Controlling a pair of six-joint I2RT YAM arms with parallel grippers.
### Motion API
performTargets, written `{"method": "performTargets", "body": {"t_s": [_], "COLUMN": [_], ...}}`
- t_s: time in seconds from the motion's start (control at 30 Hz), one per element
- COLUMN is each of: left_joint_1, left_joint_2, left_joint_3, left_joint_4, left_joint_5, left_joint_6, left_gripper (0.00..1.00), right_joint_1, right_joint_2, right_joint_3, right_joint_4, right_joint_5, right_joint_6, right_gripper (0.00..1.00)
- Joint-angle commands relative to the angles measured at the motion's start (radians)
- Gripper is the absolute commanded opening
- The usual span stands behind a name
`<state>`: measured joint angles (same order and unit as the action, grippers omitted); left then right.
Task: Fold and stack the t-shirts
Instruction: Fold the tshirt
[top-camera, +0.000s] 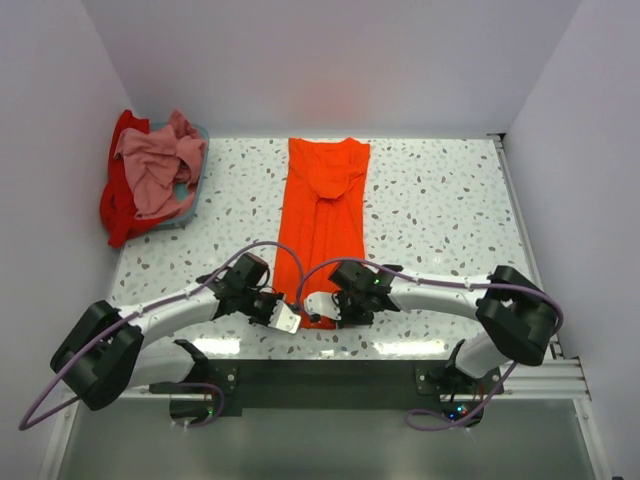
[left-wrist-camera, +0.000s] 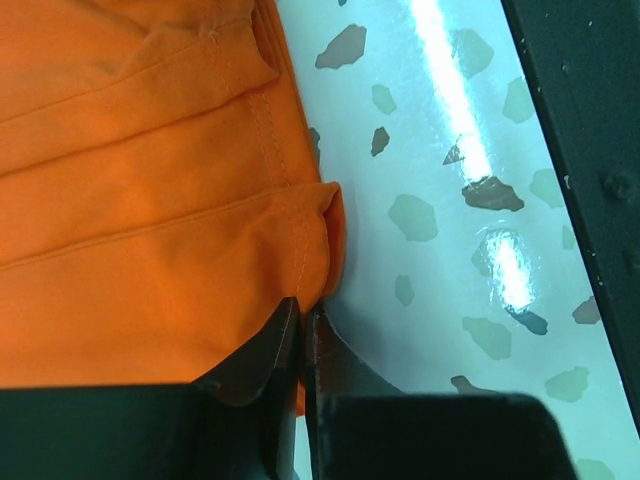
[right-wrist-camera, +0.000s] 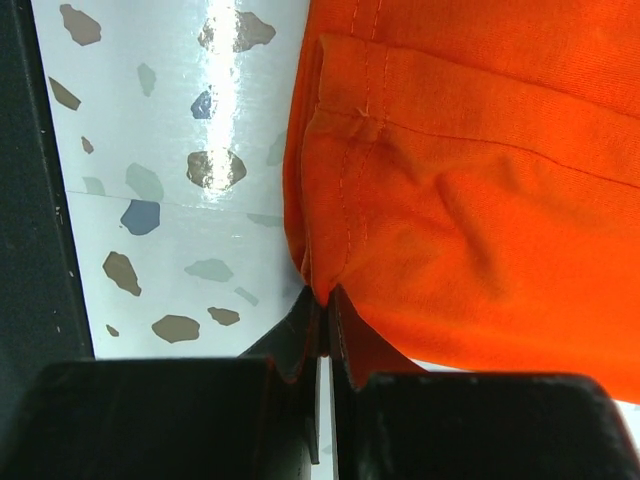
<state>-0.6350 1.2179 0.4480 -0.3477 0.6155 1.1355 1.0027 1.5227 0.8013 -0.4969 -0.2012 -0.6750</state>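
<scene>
Jaws, left and right, pinch shut on the near hem corners of the orange shirt (top-camera: 325, 210), which lies lengthwise (folded narrow) on the desk (top-camera: 440, 210). Far left, the pink shirt (top-camera: 155, 165) and red shirt (top-camera: 118, 205) heap over a tub (top-camera: 198, 135).

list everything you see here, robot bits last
orange t-shirt: one, bright orange, folded into a long strip at the table's centre
pink t-shirt: one, dusty pink, crumpled in the bin, far left
red t-shirt: one, red, draped over the bin's left side
bin: one, blue-grey, far left corner
table: one, white with speckles, under everything
left gripper: one, black, shut on the orange t-shirt's near left corner
right gripper: one, black, shut on its near right corner
</scene>
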Motion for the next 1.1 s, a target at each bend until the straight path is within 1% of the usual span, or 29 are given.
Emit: {"method": "performTargets", "body": {"t_s": [0.0, 0.03, 0.17, 0.27, 0.33, 0.4, 0.43, 0.47, 0.57, 0.63, 0.77, 0.8, 0.97, 1.0, 1.07], "left_joint_1": [0.008, 0.008, -0.029, -0.046, -0.048, -0.04, -0.025, 0.025, 0.105, 0.127, 0.181, 0.193, 0.273, 0.284, 0.316], "left_joint_2": [-0.024, -0.061, -0.142, -0.204, -0.227, -0.228, -0.21, -0.192, -0.085, -0.017, 0.101, 0.151, 0.29, 0.34, 0.39], "left_joint_3": [0.008, 0.009, 0.032, 0.053, 0.087, 0.112, 0.142, 0.161, 0.257, 0.316, 0.415, 0.455, 0.566, 0.613, 0.664], "left_joint_4": [-0.002, -0.007, -0.089, -0.129, -0.164, -0.157, -0.158, -0.169, -0.186, -0.169, -0.149, -0.145, -0.111, -0.112, -0.111], "left_joint_5": [-0.03, -0.014, 0.03, 0.052, 0.061, 0.041, 0.041, 0.055, 0.095, 0.098, 0.121, 0.127, 0.156, 0.165, 0.176], "left_joint_6": [-0.028, -0.036, -0.051, -0.094, -0.115, -0.15, -0.143, -0.116, -0.044, -0.02, 0.03, 0.044, 0.095, 0.111, 0.121], "left_gripper": [0.0, 0.0, 0.0, 0.0, 0.0, 0.0, 0.0, 0.0, 0.0, 0.0, 0.0, 0.0, 0.0, 0.0, 0.0], "right_joint_1": [0.005, 0.004, 0.019, 0.054, 0.056, 0.051, 0.045, 0.009, -0.07, -0.123, -0.191, -0.203, -0.302, -0.314, -0.354], "right_joint_2": [-0.019, -0.06, -0.134, -0.212, -0.234, -0.257, -0.262, -0.26, -0.239, -0.194, -0.118, -0.101, 0.008, 0.022, 0.066], "right_joint_3": [-0.02, -0.02, 0.01, 0.006, 0.024, 0.033, 0.041, 0.045, 0.081, 0.13, 0.206, 0.228, 0.308, 0.338, 0.366], "right_joint_4": [-0.002, -0.006, -0.067, -0.083, -0.112, -0.115, -0.115, -0.115, -0.115, -0.12, -0.115, -0.112, -0.091, -0.088, -0.08], "right_joint_5": [-0.036, -0.053, -0.112, -0.127, -0.132, -0.106, -0.095, -0.098, -0.119, -0.127, -0.145, -0.152, -0.164, -0.167, -0.172], "right_joint_6": [0.006, 0.014, 0.048, 0.064, 0.083, 0.081, 0.053, 0.037, -0.026, -0.066, -0.127, -0.15, -0.19, -0.201, -0.216], "right_gripper": [0.0, 0.0, 0.0, 0.0, 0.0, 0.0, 0.0, 0.0, 0.0, 0.0, 0.0, 0.0, 0.0, 0.0, 0.0]}}
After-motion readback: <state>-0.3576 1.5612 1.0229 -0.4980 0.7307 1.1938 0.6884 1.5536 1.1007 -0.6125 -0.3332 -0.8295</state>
